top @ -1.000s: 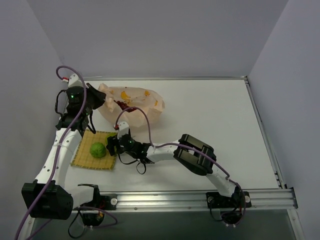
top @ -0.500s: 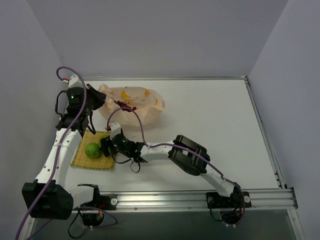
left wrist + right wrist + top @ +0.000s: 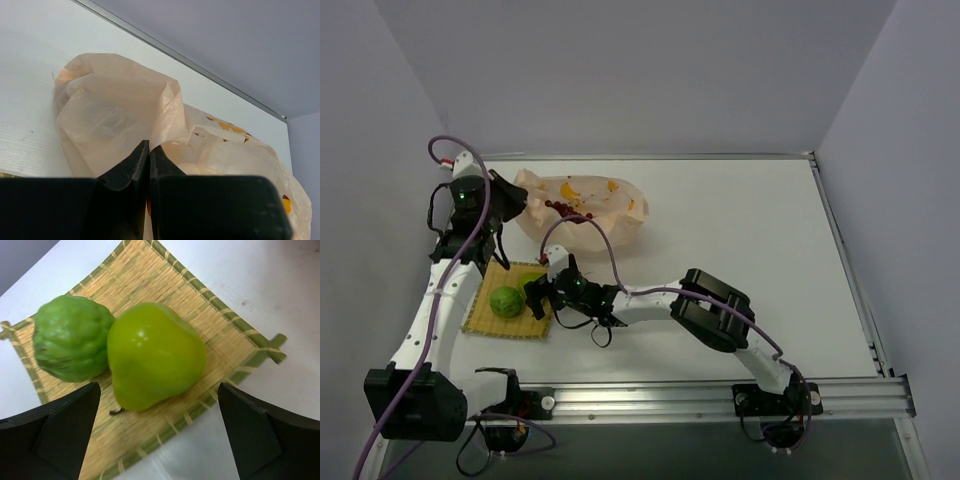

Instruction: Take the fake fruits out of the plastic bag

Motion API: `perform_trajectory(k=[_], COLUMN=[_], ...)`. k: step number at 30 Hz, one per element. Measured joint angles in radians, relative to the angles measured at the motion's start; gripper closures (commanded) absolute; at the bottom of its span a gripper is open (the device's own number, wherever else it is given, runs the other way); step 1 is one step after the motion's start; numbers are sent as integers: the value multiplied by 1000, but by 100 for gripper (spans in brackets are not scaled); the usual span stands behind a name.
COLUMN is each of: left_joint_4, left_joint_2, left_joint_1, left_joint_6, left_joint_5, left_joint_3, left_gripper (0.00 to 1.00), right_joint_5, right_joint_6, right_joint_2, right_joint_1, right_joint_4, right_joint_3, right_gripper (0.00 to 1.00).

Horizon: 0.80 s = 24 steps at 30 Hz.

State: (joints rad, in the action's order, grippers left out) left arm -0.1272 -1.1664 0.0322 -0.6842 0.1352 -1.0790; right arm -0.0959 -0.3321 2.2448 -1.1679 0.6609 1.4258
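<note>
While the grapes (image 3: 558, 207) lie inside the plastic bag (image 3: 610, 225), the bumpy green fruit (image 3: 72, 345) and the pear (image 3: 155, 352) rest touching on the woven mat (image 3: 235, 340), so two of three fruits seem out. The right gripper (image 3: 159, 390) hangs over them, spread wide and empty; the left gripper (image 3: 149, 147) pinches the bag's edge.

Yellow woven square mat (image 3: 480, 322) lying flat on white table (image 3: 740, 230), front-left area, greenish border strips, aluminium rail (image 3: 720, 398) along near table edge, plain grey walls (image 3: 640, 70) around
</note>
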Motion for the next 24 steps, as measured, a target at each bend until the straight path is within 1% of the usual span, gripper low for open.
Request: perform_trajectory(k=[2, 3, 5, 7, 8, 9, 10, 11, 13, 14, 17, 19, 22, 24], left_joint_4=[-4, -8, -22, -32, -37, -44, -49, -50, -60, -66, -87, -106, -130, -136], left_joint_2=[16, 28, 53, 77, 88, 97, 105, 114, 136, 147, 178, 195, 212, 220], left_joint_1=[0, 0, 0, 0, 0, 0, 0, 0, 0, 0, 0, 0, 0, 0], left_joint_6=[0, 1, 3, 4, 4, 4, 5, 6, 11, 14, 23, 26, 30, 30], left_joint_5=[-5, -9, -17, -23, -24, -26, -28, -29, -31, -32, -35, -36, -35, -34], left_joint_3=[17, 28, 46, 58, 63, 66, 70, 77, 98, 109, 144, 164, 180, 184], left_gripper=[98, 98, 98, 98, 98, 98, 98, 98, 98, 98, 98, 98, 98, 98], right_joint_5=[4, 6, 8, 8, 9, 10, 9, 10, 10, 10, 11, 10, 5, -1], right_joint_6=[2, 2, 1, 0, -1, -1, 6, 6, 14, 19, 25, 27, 26, 25], right_joint_2=[-53, -84, -148, -209, -242, -272, -300, -326, -374, -395, -448, -468, -463, -430], right_joint_1=[-3, -5, -6, -9, -10, -11, -11, -12, -11, -10, 6, 34, 98, 137], right_joint_4=[6, 12, 17, 28, 30, 30, 27, 27, 21, 16, 8, 3, -12, -32], right_joint_3=[-54, -84, -138, -180, -200, -216, -228, -233, -237, -237, -237, -232, -203, -156], right_gripper=[3, 7, 11, 24, 32, 51, 60, 75, 87, 95, 99, 99, 99, 99])
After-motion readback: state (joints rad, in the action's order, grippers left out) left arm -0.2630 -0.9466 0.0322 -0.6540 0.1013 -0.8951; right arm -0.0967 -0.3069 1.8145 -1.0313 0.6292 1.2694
